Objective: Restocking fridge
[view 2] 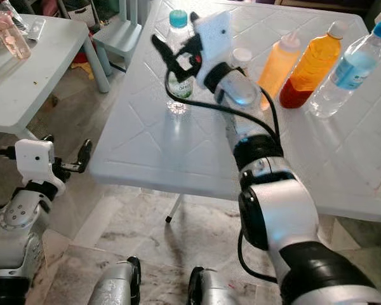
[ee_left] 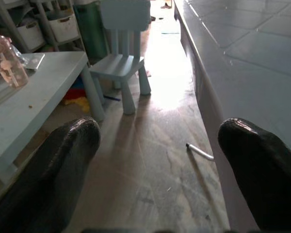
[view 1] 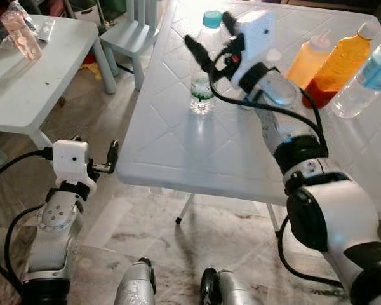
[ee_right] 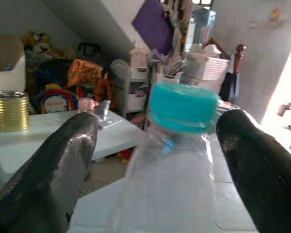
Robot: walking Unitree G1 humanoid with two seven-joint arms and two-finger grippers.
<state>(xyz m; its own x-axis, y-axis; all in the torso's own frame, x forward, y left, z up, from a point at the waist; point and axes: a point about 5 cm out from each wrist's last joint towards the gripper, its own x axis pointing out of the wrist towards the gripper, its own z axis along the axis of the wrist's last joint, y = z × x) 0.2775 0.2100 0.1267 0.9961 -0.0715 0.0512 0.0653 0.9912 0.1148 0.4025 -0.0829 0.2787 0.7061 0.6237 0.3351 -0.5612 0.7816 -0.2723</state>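
A clear water bottle (view 1: 202,86) with a teal cap (ee_right: 183,107) stands upright on the white table (view 1: 178,149). My right gripper (view 1: 208,30) is open at the height of the bottle's neck. Its two black fingers (ee_right: 63,160) stand on either side of the bottle, with a gap left on each side. My left gripper (view 1: 95,147) is open and holds nothing. It hangs low beside the table's near left corner, facing along the floor (ee_left: 150,160).
At the table's right stand a pale orange bottle (view 1: 308,58), a darker orange bottle (view 1: 340,63) and a clear blue-labelled bottle (view 1: 368,76). A small white table (view 1: 38,82) with a pink bottle (view 1: 19,35) is on the left, with a light blue chair (view 1: 130,32) beyond.
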